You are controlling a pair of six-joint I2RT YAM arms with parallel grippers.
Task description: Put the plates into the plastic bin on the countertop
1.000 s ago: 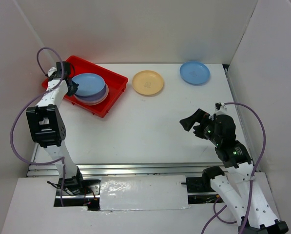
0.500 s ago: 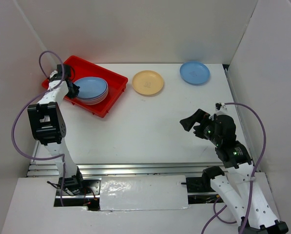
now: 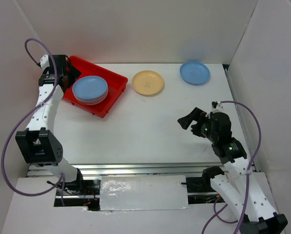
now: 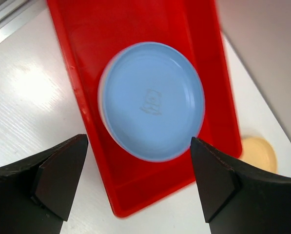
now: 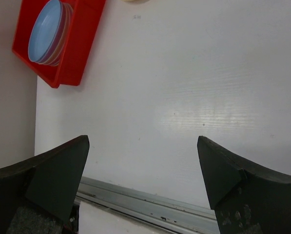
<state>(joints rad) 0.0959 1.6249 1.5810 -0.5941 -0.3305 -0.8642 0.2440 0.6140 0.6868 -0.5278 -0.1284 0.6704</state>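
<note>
at the far left, the left arm [image 3: 43,105] reaches to the back corner of the shallow bright red rectangular plastic bin [image 3: 115,83]. the left jaws stand wide apart with nothing between them. in the left wrist view they frame the bin [image 4: 135,22] from above and touch neither its rim nor the plates. the bin lies at an angle on the flat white surface [image 3: 135,131], toward its far left corner.

in the bin sits a stack of small round pastel plastic plates [image 3: 90,88], with a light blue one on top that bears a faint centre mark. the left wrist view shows that top plate [image 4: 152,102] lying flat toward one end of the bin, with bare red floor at the other end. the right wrist view catches the stack [image 5: 47,31] at a slant, with purple and pink edges showing under the blue. how many plates are in the stack cannot be told.

just right of the bin and apart from it, a round orange-yellow plastic plate [image 3: 147,82] lies on the surface. further right, near the back right corner, lies a second round light blue plastic plate [image 3: 194,72], well apart from the orange-yellow one.

at the right, the right arm [image 3: 228,146] holds the right jaws over bare surface [image 5: 184,97], well apart from every plate. they are spread wide and hold nothing. a metal rail [image 5: 150,208] runs along the front edge of the surface below them.
</note>
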